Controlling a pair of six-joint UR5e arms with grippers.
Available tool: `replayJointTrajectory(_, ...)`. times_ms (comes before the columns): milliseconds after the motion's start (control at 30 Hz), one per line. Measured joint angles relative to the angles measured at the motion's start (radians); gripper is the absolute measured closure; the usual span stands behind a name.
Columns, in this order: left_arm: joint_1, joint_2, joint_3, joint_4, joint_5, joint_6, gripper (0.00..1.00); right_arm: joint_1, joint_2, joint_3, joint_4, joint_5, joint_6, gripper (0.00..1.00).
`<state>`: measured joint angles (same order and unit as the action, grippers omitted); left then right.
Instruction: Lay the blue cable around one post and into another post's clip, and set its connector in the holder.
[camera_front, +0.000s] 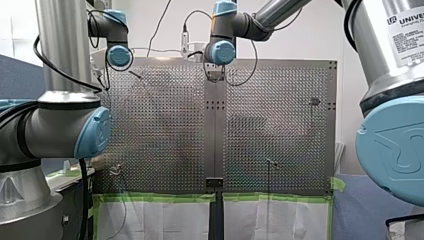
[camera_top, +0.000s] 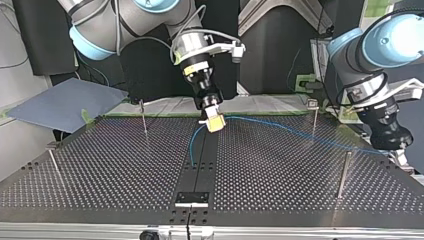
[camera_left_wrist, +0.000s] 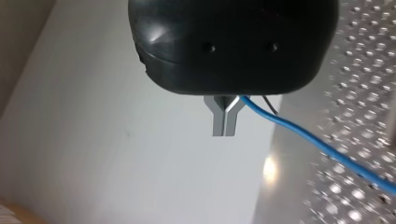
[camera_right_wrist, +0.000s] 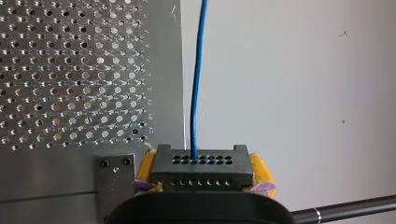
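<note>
Your right gripper (camera_top: 215, 122) clamps the blue cable between its yellow pads. The blue cable (camera_right_wrist: 196, 93) runs straight ahead to your left gripper (camera_left_wrist: 224, 126), which is pinched shut on it.

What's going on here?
Both arms are holding the blue cable. My right pincer, yellow pads, is clamped on the cable above the table's centre strip. My left pincer is shut on the cable further along, by the table edge at the top view's right. The cable spans between them and doesn't look routed around any post yet.
</note>
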<state>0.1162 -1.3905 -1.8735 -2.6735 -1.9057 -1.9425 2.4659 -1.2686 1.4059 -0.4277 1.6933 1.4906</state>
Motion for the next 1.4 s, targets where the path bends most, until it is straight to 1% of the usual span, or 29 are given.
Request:
replayJointTrajectory(200,0.005,-0.024,0.042,0.007,0.054,-0.021,1.0,0.001,0.034,-0.043,0.01,0.0,-0.001,1.0)
replayJointTrajectory(333,0.007,-0.056,0.075,0.007,0.07,-0.027,1.0,0.002,0.058,-0.07,0.019,0.0,-0.004,1.0)
replayJointTrajectory(400,0.009,-0.076,0.085,0.007,0.072,-0.029,1.0,0.002,0.063,-0.076,0.02,0.0,-0.005,1.0)
replayJointTrajectory(500,0.016,-0.099,0.091,0.015,0.072,-0.041,1.0,0.002,0.073,-0.086,0.024,0.0,-0.005,1.0)
replayJointTrajectory(667,0.034,-0.114,0.095,0.043,0.072,-0.075,1.0,0.003,0.104,-0.123,0.035,-0.001,-0.002,1.0)
replayJointTrajectory(800,0.051,-0.133,0.105,0.049,0.077,-0.088,1.0,0.003,0.12,-0.147,0.039,-0.002,-0.002,1.0)
replayJointTrajectory(1033,0.076,-0.149,0.115,0.052,0.102,-0.108,1.0,0.003,0.136,-0.158,0.039,-0.003,-0.001,1.0)
replayJointTrajectory(1167,0.09,-0.172,0.125,0.05,0.119,-0.12,1.0,0.004,0.144,-0.164,0.037,-0.008,-0.001,1.0)
replayJointTrajectory(1300,0.104,-0.2,0.131,0.051,0.147,-0.134,1.0,0.004,0.159,-0.177,0.037,-0.011,0.0,1.0)
replayJointTrajectory(1400,0.114,-0.214,0.132,0.053,0.17,-0.143,1.0,0.004,0.179,-0.197,0.042,-0.013,-0.002,1.0)
